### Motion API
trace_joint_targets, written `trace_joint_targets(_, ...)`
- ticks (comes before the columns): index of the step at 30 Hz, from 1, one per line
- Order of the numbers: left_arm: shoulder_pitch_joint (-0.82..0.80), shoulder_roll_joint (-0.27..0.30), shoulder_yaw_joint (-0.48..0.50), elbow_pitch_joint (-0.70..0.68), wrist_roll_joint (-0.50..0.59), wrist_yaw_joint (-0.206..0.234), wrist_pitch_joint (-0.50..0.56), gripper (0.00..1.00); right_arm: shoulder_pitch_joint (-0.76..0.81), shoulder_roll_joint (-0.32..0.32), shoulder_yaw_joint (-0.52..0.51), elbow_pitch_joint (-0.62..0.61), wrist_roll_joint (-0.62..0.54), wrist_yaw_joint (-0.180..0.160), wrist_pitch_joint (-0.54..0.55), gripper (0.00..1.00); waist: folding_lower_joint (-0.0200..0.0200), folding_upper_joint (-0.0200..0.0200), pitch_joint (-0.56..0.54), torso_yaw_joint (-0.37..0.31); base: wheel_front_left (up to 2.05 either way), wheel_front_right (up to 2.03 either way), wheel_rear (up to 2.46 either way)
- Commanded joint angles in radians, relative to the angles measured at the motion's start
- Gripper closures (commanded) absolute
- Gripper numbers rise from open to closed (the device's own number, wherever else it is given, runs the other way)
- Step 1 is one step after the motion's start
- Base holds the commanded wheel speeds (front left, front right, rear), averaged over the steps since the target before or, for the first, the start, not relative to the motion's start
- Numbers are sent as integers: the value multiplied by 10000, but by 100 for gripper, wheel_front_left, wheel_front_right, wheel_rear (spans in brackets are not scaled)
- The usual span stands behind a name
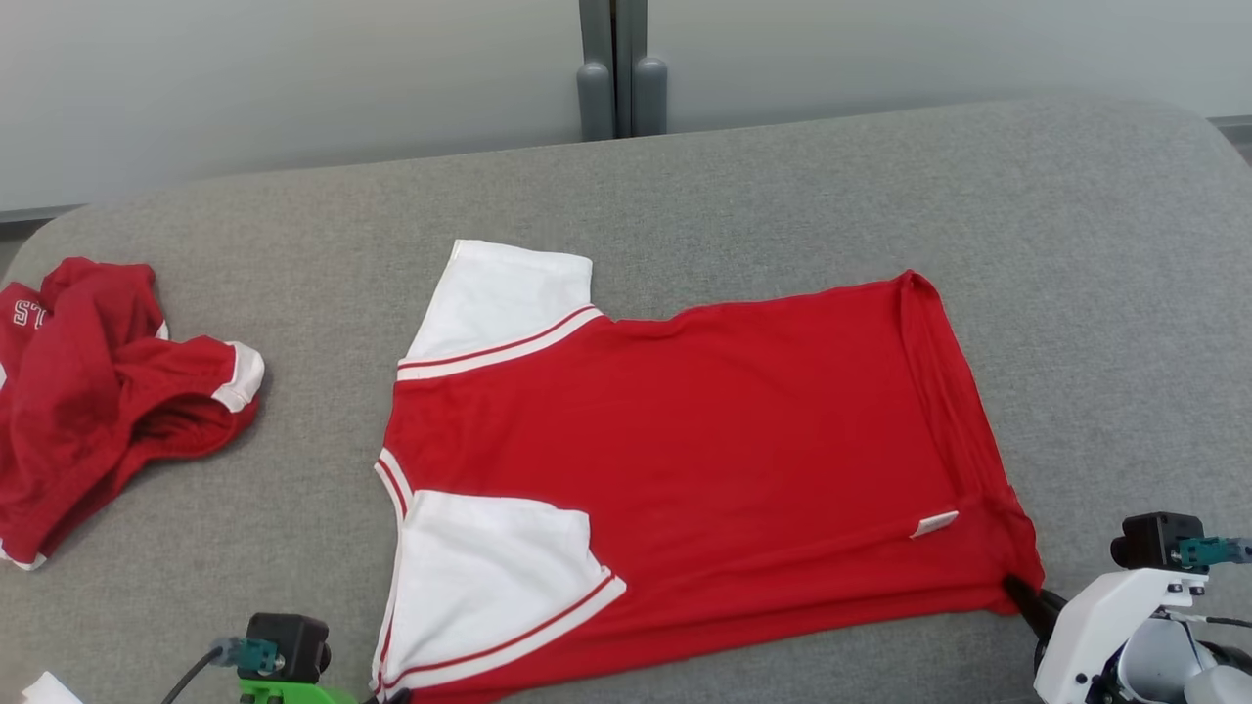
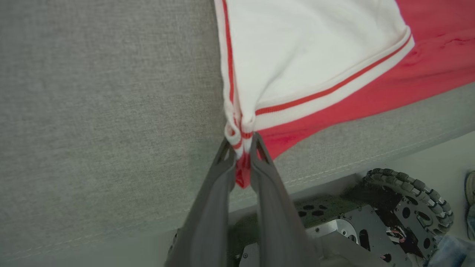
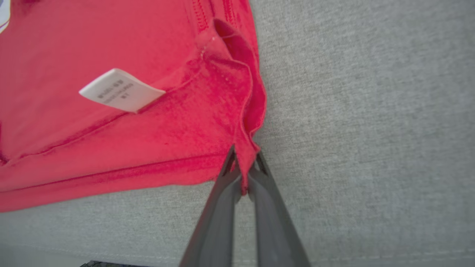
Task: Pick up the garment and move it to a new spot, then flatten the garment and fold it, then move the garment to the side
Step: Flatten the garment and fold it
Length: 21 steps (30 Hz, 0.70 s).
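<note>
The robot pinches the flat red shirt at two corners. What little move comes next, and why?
Probably let go of both near corners and draw the grippers back. The shirt lies flat on the grey cushion, the left jaws are shut on the sleeve corner and the right jaws on the hem corner.

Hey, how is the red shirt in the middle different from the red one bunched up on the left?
The middle shirt lies spread flat; the left garment is crumpled in a heap. The left gripper pinches the middle shirt's sleeve corner and the right gripper its hem corner; nothing touches the left garment. Both are red with white trim.
</note>
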Motion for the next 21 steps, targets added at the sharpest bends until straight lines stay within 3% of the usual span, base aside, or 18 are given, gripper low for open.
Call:
trace_joint_targets(1, 219, 155, 27, -9, -69, 105, 107, 93, 240, 93, -227, -151, -177, -21, 138, 45, 0, 0, -6, -5, 0, 0, 0)
trace_joint_targets(2, 224, 178, 15, -40, -67, 115, 136, 33, 307, 191, -350, -236, -254, -21, 220, 0, 0, 0, -9, -5, 0, 0, 0)
trace_joint_targets(3, 204, 148, 15, -77, -106, 94, 144, 0, 369, 295, -491, -339, -356, -21, 301, 0, 0, 0, -12, -2, 0, 0, 0)
trace_joint_targets(10, -164, 255, 147, -55, 77, -87, -77, 0, 408, 859, -1237, -1178, -885, -18, 457, 0, 0, 0, -20, -8, 0, 0, 0)
trace_joint_targets(17, -1400, 812, 630, -246, 1018, 28, -709, 0, -338, 1142, -1538, -2197, -1066, -16, -190, 0, 0, 0, 139, -78, 0, 0, 0)
trace_joint_targets(21, -2711, 975, 514, -31, 1618, -488, -593, 0, -1110, 1074, -1342, -2092, -1386, -16, -699, 0, 0, 0, 486, -46, 0, 0, 0)
